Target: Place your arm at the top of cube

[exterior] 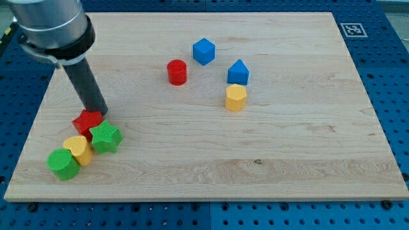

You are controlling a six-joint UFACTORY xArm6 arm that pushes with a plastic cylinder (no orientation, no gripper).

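A blue cube (203,51) sits near the view's top centre. My tip (99,112) is far to its left and lower, touching the top edge of a red star-shaped block (86,121). A red cylinder (177,72) stands left of and below the cube. A second blue block with a peaked top (238,71) lies to the cube's lower right, with a yellow hexagonal block (236,98) just below it.
A green star block (105,137), a yellow block (78,150) and a green cylinder (62,164) cluster at the lower left under the red star. The wooden board (287,160) rests on a blue pegboard. A marker tag (351,29) sits at the top right corner.
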